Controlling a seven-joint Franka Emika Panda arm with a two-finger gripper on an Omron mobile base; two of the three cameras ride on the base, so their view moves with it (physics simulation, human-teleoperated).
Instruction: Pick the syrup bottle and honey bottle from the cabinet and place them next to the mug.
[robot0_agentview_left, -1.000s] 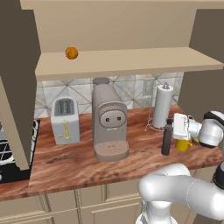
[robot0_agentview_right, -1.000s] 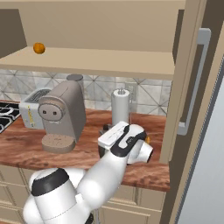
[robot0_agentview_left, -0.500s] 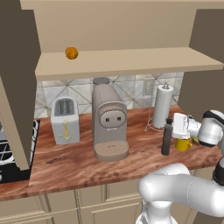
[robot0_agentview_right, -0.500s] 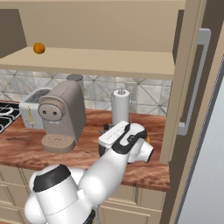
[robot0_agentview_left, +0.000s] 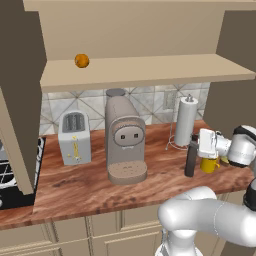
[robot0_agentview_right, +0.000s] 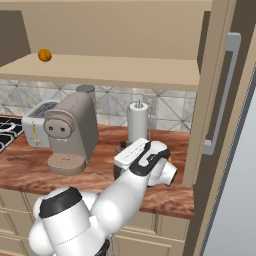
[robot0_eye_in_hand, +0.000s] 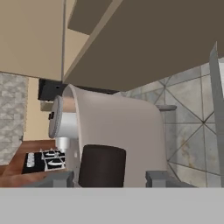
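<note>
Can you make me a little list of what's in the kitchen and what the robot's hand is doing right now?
shelf: one orange fruit on the cabinet
counter: toaster, coffee machine, paper towel roll
syrup bottle: upright on the counter, beside the mug
tool: at the syrup bottle's top, one fingertip either side of its cap in the hand view
honey bottle: can't see it here

This was a rendered home kitchen. A reddish wooden counter (robot0_agentview_left: 90, 185) ran over beige drawer fronts (robot0_agentview_left: 75, 240), backed by grey patterned wall tiles (robot0_agentview_left: 150, 102). At the left base view's centre stood a beige coffee machine (robot0_agentview_left: 125, 140), a white toaster (robot0_agentview_left: 75, 137) at its nine o'clock, a paper towel roll (robot0_agentview_left: 185, 122) at its three o'clock. A stove (robot0_agentview_left: 7, 172) sat farther toward nine o'clock. The cabinet (robot0_agentview_left: 145, 70) hung at twelve o'clock, an orange fruit (robot0_agentview_left: 82, 60) on its shelf.
</note>
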